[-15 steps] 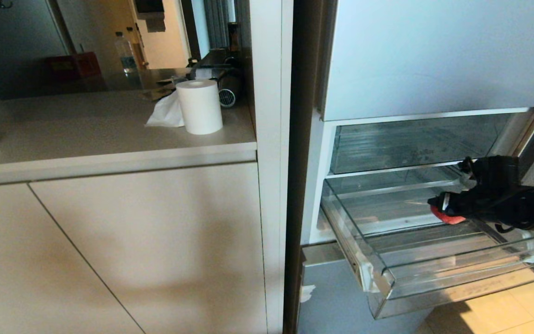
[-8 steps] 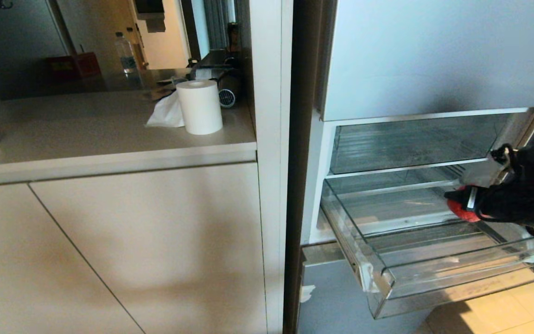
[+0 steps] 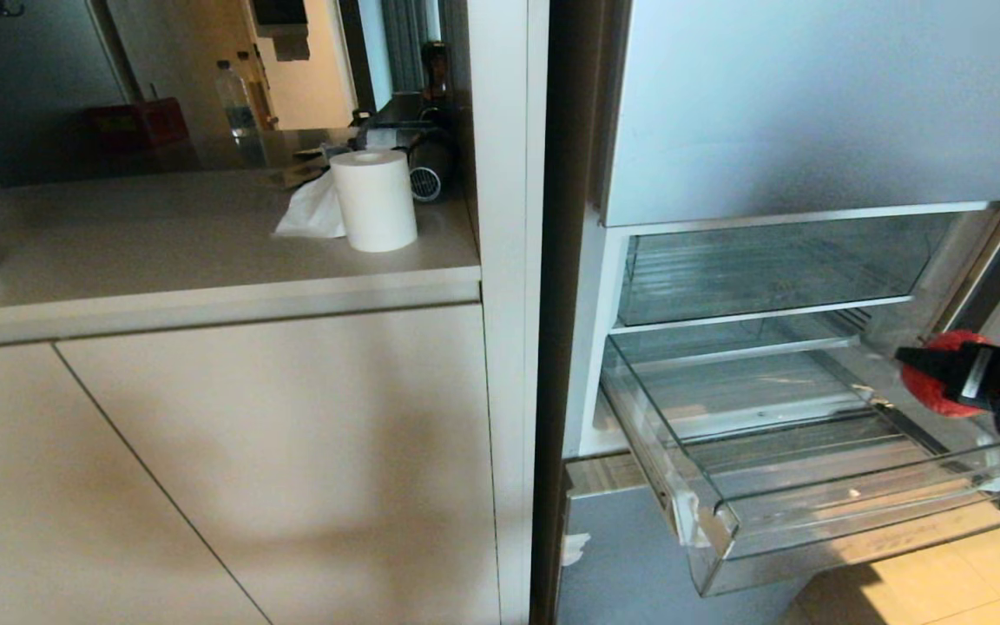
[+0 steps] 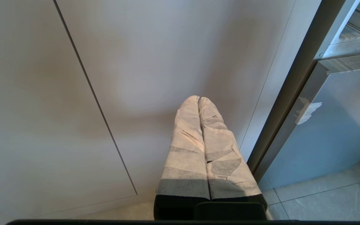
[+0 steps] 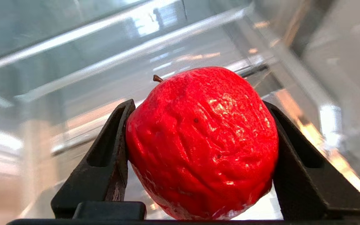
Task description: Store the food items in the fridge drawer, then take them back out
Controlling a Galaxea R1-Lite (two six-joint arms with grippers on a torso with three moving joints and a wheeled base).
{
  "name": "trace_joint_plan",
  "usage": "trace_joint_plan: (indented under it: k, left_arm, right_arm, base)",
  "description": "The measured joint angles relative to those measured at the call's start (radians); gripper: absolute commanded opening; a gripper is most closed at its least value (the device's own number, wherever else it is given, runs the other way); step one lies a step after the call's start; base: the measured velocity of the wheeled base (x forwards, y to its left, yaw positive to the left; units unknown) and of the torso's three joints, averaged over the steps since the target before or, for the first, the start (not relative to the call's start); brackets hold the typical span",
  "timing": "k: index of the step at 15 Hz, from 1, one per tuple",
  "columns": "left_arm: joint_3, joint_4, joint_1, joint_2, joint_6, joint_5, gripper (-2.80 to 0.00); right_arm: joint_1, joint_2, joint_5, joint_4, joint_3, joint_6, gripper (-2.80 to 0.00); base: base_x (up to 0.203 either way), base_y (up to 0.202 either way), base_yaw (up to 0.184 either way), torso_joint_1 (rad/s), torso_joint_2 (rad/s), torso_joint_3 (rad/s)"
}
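R pincer (image 5: 198, 156): you've got it clamped on the glossy red round fruit w/ stem (image 5: 202, 140), above the clear ribbed plastic fridge drawer (image 3: 726, 529).
L pincer (image 4: 200, 103): fingers together, parked by white cabinet (image 4: 58, 93).
Progress: drawer looks empty; take-out phase, I'd judge. Other fruit not seen.

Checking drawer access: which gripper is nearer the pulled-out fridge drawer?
Right. The right gripper, shut on a red food item, is above the fridge drawer; the left gripper faces the white cabinet.
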Motion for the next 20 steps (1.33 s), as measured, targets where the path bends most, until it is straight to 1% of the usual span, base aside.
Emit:
trace_joint_plan:
  k: [3,5,7,9,10,11,14,15,16,20]
  left_arm:
    - [0.000,0.000,0.000,0.000,0.000,0.000,-2.80]
    - [0.000,0.000,0.000,0.000,0.000,0.000,-2.80]
    - [0.000,0.000,0.000,0.000,0.000,0.000,-2.80]
    - [0.000,0.000,0.000,0.000,0.000,0.000,-2.80]
    - [0.000,0.000,0.000,0.000,0.000,0.000,-2.80]
    - [0.000,0.000,0.000,0.000,0.000,0.000,-2.80]
    - [0.000,0.000,0.000,0.000,0.000,0.000,-2.80]
    - [0.000,0.000,0.000,0.000,0.000,0.000,-2.80]
    - [0.000,0.000,0.000,0.000,0.000,0.000,-2.80]
    - [0.000,0.000,0.000,0.000,0.000,0.000,-2.80]
  right_arm:
    - [0.007,-0.270,0.000,0.001,0.141,-0.002,-2.80]
    - [0.022,-0.480,-0.003,0.004,0.252,-0.021,-2.80]
    - [0.045,-0.688,-0.006,0.007,0.388,-0.074,-2.80]
    - [0.069,-0.872,-0.008,0.023,0.548,-0.157,-2.80]
    - [0.080,-0.956,-0.009,0.053,0.613,-0.192,-2.80]
    - [0.092,-1.031,-0.010,0.107,0.650,-0.209,-2.80]
    - [0.126,-1.242,-0.007,0.336,0.685,-0.231,-2.80]
    - [0.133,-1.299,-0.007,0.386,0.688,-0.230,-2.80]
    - [0.139,-1.339,-0.008,0.409,0.690,-0.230,-2.80]
    - [0.146,-1.401,-0.011,0.417,0.692,-0.220,-2.80]
  base:
    - [0.000,0.000,0.000,0.000,0.00,0.000]
    - [0.000,0.000,0.000,0.000,0.00,0.000]
    - [0.000,0.000,0.000,0.000,0.00,0.000]
    - [0.000,0.000,0.000,0.000,0.00,0.000]
    - [0.000,0.000,0.000,0.000,0.00,0.000]
    - [0.000,0.000,0.000,0.000,0.00,0.000]
    - [0.000,0.000,0.000,0.000,0.00,0.000]
    - [0.000,0.000,0.000,0.000,0.00,0.000]
    - [0.000,0.000,0.000,0.000,0.00,0.000]
    - [0.000,0.000,0.000,0.000,0.00,0.000]
